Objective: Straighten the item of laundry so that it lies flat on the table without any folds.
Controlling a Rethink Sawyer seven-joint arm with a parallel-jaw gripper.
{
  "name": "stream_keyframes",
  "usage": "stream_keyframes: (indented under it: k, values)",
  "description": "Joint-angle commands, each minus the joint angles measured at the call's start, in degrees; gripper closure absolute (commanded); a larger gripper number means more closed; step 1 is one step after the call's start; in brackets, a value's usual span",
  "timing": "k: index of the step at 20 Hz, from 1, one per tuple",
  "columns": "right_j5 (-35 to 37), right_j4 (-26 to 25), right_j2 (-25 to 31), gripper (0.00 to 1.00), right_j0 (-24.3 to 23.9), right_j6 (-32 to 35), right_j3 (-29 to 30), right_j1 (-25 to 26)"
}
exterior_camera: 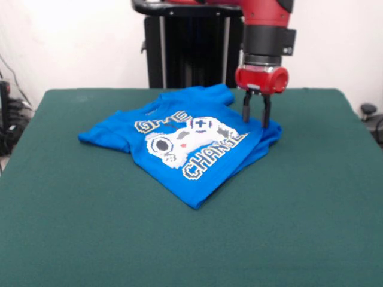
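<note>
Fingers [256, 116] hover open over T-shirt [185, 149] right edge; table [287, 227] open around.

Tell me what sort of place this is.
Probably a robotics lab or test room: a red and black robot arm on a black pedestal works at a large table covered in dark green felt, with a small bright blue printed T-shirt as practice material.
</note>
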Motion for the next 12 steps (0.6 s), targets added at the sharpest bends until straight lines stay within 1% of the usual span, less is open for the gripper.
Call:
stream_keyframes:
  k: [1,6,9,12]
  values:
    - [-3.89,5.27,7.66,0.0,0.96,17.33,-4.36,4.41]
    - [-5.53,6.08,9.05,0.0,1.04,18.5,-4.98,6.2]
    - [-5.31,6.8,9.49,0.0,1.05,18.08,-4.41,5.89]
    - [-5.48,7.86,9.25,0.0,1.75,17.11,-4.9,7.07]
